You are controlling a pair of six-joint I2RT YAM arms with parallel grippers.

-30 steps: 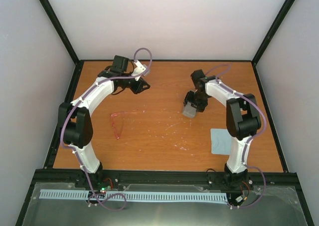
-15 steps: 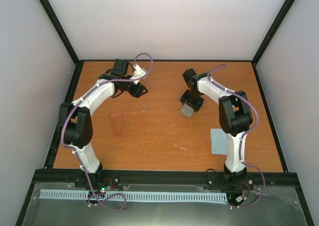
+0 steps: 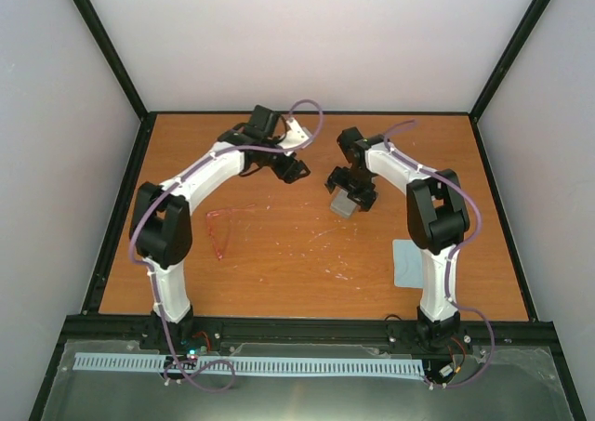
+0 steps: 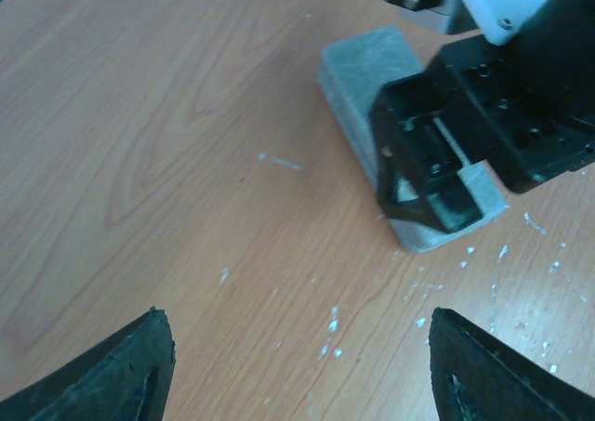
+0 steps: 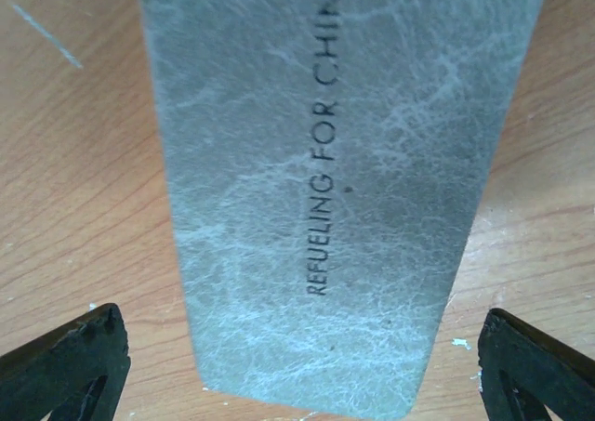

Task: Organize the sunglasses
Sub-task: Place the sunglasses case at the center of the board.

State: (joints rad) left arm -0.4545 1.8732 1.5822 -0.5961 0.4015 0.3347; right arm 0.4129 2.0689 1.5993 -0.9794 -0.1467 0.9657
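The right gripper (image 5: 302, 370) is open above the grey case (image 5: 335, 161); its two dark fingertips (image 5: 70, 365) are spread wide, one on each long side of the case near its end, and a strip of bare wood shows between each tip and the case, so it grips nothing; the case lies flat on the wooden table (image 3: 279, 263) with the printed words "REFUELING FOR CHINA" facing up; in the left wrist view the right gripper hangs over the near end of the case, and the far end of the case is uncovered; the left gripper (image 4: 297, 374) is also open, its fingers far apart at the lower corners of its own view, with only bare wood and some small white specks between them, and it holds nothing; from the top camera the left gripper is just beside the right gripper, on its left, and the two do not touch; the sunglasses (image 3: 223, 226) lie on the table in the left half, near the left arm, well apart from both grippers and from the case; the frame is thin and red-pink, and I cannot tell whether its arms are folded; a light blue cloth (image 3: 407, 263) lies flat near the right arm, at the right side of the table
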